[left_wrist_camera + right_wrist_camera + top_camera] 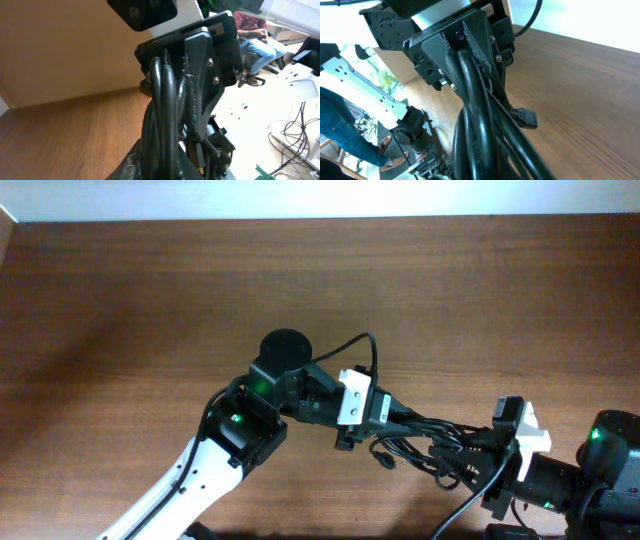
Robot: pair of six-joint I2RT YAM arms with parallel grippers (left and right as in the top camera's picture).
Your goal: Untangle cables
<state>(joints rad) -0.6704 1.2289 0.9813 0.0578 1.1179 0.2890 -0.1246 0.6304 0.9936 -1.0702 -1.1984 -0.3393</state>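
Overhead looks straight down at the table (150, 280); both wrist views press close against the same cables (425, 424).

Lit softly from above, with a faint pale sheen on the brown wooden tabletop (90, 330) well away from the jaws and weak shadows beneath them. Blurred at close range on the thin black flexible cables (475, 125) between the jaws in both wrist views, blown out to white behind.
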